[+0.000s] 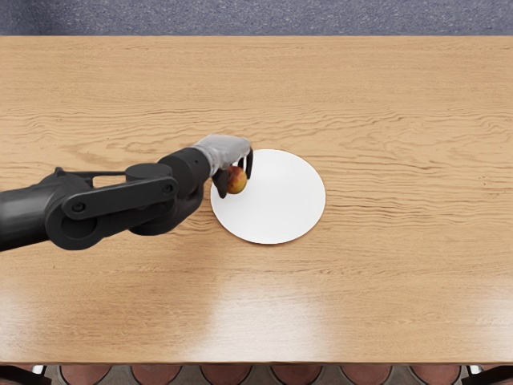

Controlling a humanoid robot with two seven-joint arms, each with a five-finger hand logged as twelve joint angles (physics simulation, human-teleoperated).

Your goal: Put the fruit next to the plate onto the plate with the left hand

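The left hand (230, 160) curls its dark fingers (249, 163) around the fruit (236, 180) — a small red-and-yellow piece — gripping it from above. The fruit sits at the left rim of the white plate (280, 200) (whether it touches the plate is unclear) on the wooden table (385, 104).

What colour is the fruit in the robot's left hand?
Orange-red with a yellow patch; the head view shows the fruit best, in the left hand.
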